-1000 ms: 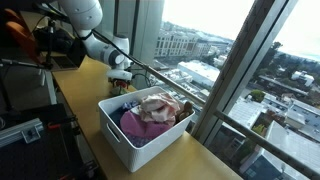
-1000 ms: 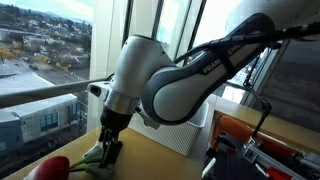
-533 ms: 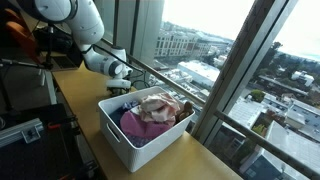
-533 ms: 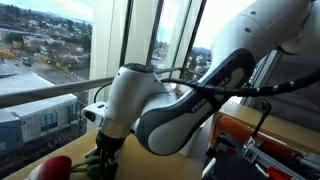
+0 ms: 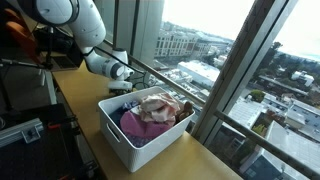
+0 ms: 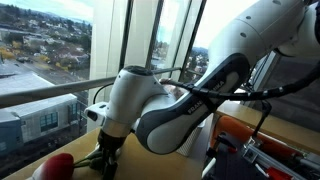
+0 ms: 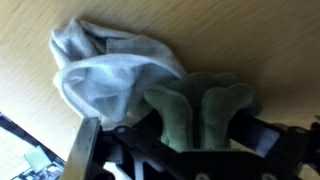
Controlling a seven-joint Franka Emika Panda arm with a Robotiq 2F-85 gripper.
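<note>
Gripper (image 6: pixel 104 162) stands low on the table (image 5: pixel 88 92), jaws straddling the green top of a plush toy beside a white cloth (image 7: pixel 110 75); a firm clench cannot be confirmed. Both lie outside the bin (image 5: pixel 118 140), not yet lifted.

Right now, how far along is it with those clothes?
Done: pink and purple clothes lie in the bin. In hand: the tool is down on the green top of a plush toy on the table; grip unclear. Left, probably: that toy and the white cloth beside it.
</note>
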